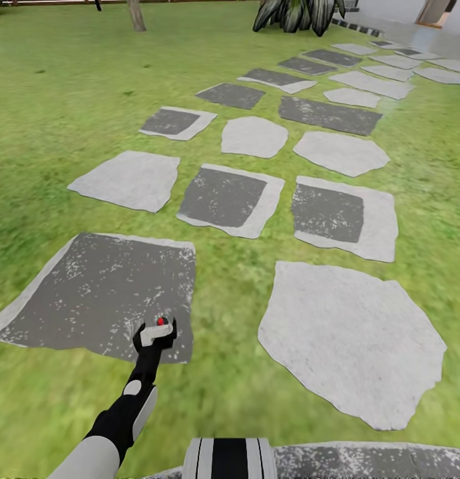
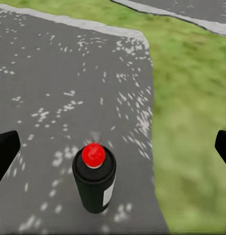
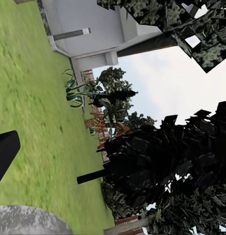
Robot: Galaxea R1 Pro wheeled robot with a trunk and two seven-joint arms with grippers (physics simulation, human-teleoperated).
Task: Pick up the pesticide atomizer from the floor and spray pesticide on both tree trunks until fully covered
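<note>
Atomizer (image 2: 94, 177) stands upright between the left end effector's (image 2: 113, 147) wide-spread fingers.

Matt near-black casing on the pesticide atomizer (image 2: 94, 186), glossy red cap on top, pale paper-like label on its side. Rough, white-speckled dark stone under the atomizer: stepping stone (image 1: 90, 293). Blurry, soft-looking lawn (image 1: 56, 100) beside that stone. Smooth black fingers (image 2: 5, 152) flanking the atomizer.
</note>
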